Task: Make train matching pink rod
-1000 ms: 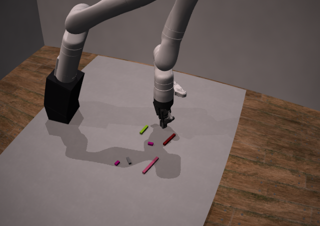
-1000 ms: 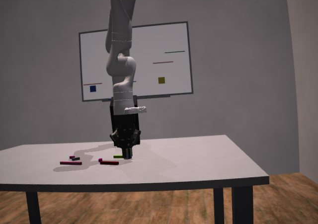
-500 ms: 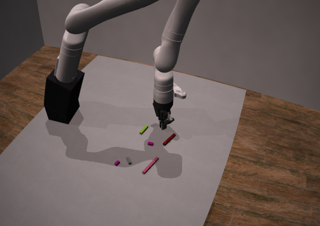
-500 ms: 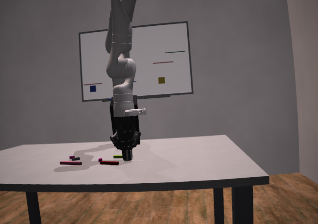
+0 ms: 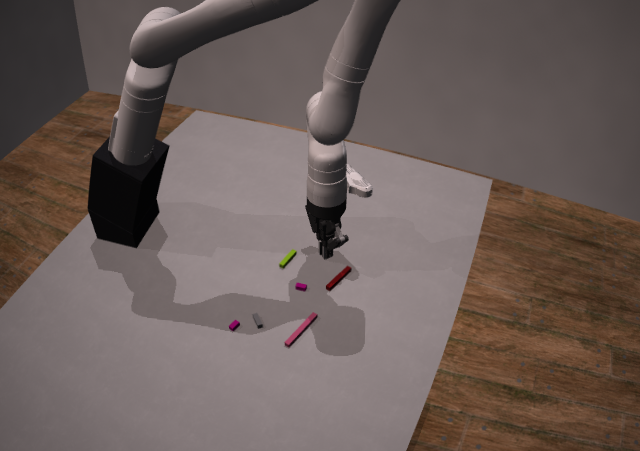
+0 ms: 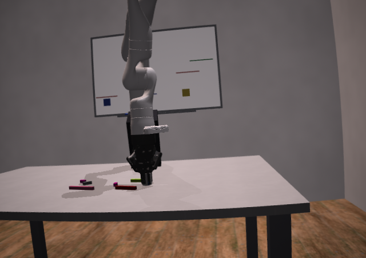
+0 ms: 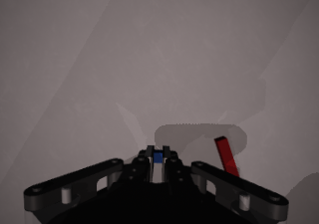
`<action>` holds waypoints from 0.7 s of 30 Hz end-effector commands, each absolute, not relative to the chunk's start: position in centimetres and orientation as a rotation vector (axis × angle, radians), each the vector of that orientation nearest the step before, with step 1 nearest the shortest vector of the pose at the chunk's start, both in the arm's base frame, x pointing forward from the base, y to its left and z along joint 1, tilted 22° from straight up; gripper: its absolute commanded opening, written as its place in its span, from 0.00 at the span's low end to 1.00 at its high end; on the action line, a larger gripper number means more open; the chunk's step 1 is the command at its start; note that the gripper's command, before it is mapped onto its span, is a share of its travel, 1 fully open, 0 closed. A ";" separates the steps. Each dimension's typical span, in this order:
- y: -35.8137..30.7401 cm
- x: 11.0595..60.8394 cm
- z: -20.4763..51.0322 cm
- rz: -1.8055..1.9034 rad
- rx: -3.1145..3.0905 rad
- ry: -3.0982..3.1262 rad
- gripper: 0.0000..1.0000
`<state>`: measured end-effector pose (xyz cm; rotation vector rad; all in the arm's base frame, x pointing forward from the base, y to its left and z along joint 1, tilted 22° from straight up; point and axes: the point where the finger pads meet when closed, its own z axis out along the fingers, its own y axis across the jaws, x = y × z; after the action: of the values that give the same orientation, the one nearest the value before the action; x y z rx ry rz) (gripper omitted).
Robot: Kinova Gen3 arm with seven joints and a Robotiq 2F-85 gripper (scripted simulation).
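Desk (image 5: 403, 219) carries six loose rods. Arm (image 5: 330, 110) points straight down, its fingers closed on the blue rod (image 7: 158, 157), low over the desk just beside the red rod (image 5: 338, 277). Pink rod (image 5: 300, 329) lies nearest the front. Lime rod (image 5: 287, 258), grey rod (image 5: 257, 320) and two magenta rods (image 5: 300, 286) (image 5: 234, 324) lie apart, none touching.
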<state>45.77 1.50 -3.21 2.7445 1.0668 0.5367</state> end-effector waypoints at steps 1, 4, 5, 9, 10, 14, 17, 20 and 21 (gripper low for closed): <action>1.5 45.8 -3.2 0.538 2.744 1.067 0.05; 1.5 45.8 -3.2 0.538 2.744 1.067 0.05; 1.5 45.8 -3.2 0.538 2.744 1.067 0.05; 1.5 45.8 -3.2 0.538 2.744 1.067 0.05; 1.5 45.8 -3.2 0.538 2.744 1.067 0.05; 1.5 45.8 -3.2 0.538 2.744 1.067 0.05; 1.5 45.8 -3.2 0.538 2.744 1.067 0.08; 1.5 45.8 -3.2 0.538 2.744 1.067 0.12; 1.5 45.8 -3.2 0.538 2.744 1.067 0.12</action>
<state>45.77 1.50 -3.21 2.7445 1.0668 0.5367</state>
